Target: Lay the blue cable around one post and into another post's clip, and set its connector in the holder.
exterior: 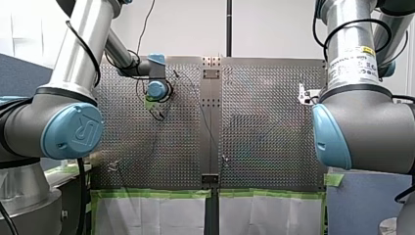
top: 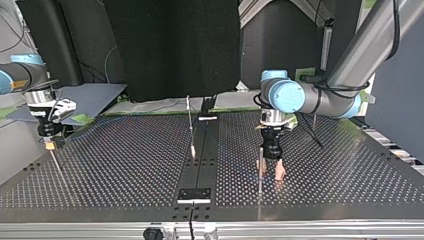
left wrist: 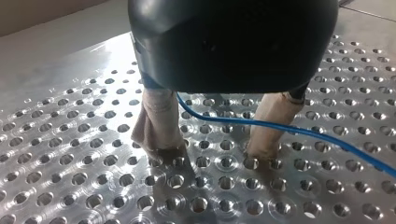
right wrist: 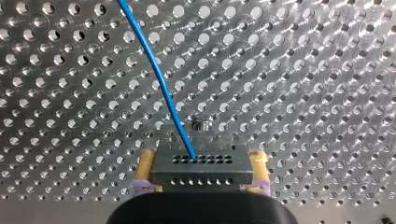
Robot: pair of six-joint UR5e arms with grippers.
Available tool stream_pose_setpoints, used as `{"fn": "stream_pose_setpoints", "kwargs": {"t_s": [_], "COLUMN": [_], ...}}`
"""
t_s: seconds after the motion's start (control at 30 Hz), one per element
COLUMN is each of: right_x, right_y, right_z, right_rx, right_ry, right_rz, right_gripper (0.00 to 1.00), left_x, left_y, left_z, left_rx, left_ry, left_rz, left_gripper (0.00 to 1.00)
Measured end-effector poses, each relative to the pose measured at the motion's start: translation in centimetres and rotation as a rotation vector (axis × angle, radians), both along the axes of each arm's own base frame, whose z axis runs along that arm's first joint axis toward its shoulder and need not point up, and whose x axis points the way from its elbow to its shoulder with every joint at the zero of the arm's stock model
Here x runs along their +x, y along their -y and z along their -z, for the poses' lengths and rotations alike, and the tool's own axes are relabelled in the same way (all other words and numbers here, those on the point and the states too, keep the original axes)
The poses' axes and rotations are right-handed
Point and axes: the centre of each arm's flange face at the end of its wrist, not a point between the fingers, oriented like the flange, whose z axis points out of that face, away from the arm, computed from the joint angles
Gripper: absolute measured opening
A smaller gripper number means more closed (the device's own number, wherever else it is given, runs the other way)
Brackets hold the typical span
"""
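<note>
Standing tip-down at the perforated bench (left wrist: 70,154), the left hand (left wrist: 210,148) has its beige-padded fingers (left wrist: 159,126) spread wide. The blue cable (left wrist: 243,122) runs loose through the gap, touching neither. Well apart from it, the right hand (right wrist: 203,155) is clamped on the metal connector (right wrist: 201,173), one yellow pad at each end, and the cable enters a hole in its face.
</note>
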Motion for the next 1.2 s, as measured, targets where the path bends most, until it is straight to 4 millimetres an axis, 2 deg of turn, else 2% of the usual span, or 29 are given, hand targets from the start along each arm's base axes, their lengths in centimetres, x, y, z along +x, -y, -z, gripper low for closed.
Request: {"fn": "stream_pose_setpoints", "kwargs": {"t_s": [0.1,0.17,0.2,0.27,0.3,0.37,0.4,0.43,0.47,0.5,0.57,0.63,1.2], "right_x": [0.01,0.01,0.02,0.01,0.01,0.01,0.01,0.00,0.00,-0.01,-0.02,-0.02,0.07], "right_y": [0.00,0.00,0.00,0.00,-0.02,-0.03,-0.04,-0.05,-0.06,-0.08,-0.09,-0.10,-0.07], "right_z": [0.00,0.00,0.01,0.01,0.01,0.00,0.01,0.01,0.01,0.01,-0.11,-0.06,0.03], "right_rx": [-0.001,-0.002,-0.003,-0.004,-0.003,-0.003,-0.002,-0.002,-0.001,0.000,-0.002,0.000,-0.002], "right_ry": [-0.002,-0.005,-0.008,-0.011,-0.013,-0.015,-0.017,-0.018,-0.019,-0.020,-0.021,-0.022,-0.019], "right_rz": [0.001,0.002,0.002,0.003,0.004,0.005,0.005,0.005,0.005,0.005,0.006,0.006,0.004], "right_gripper": [0.03,0.24,0.24,0.50,0.50,0.66,0.66,0.78,0.84,0.84,0.95,0.99,0.99], "left_x": [0.00,0.00,-0.01,0.00,0.00,0.00,-0.01,-0.01,-0.01,-0.01,-0.01,0.01,0.01], "left_y": [0.00,0.00,0.00,0.00,0.00,0.00,0.00,0.00,0.00,0.00,0.00,0.00,0.01], "left_z": [-0.01,0.00,0.01,0.03,0.04,0.02,0.02,0.01,0.02,0.02,0.04,0.01,0.00], "left_rx": [0.001,0.001,0.002,0.002,0.002,0.002,0.002,0.002,0.003,0.003,0.003,0.003,0.004], "left_ry": [0.000,0.000,-0.001,-0.001,-0.001,-0.001,-0.001,-0.001,-0.001,-0.001,-0.002,-0.001,0.001], "left_rz": [0.000,0.000,0.000,0.000,0.000,0.000,0.000,0.000,0.000,0.000,0.000,0.000,0.000], "left_gripper": [1.00,1.00,1.00,1.00,1.00,1.00,1.00,1.00,1.00,1.00,1.00,1.00,1.00]}}
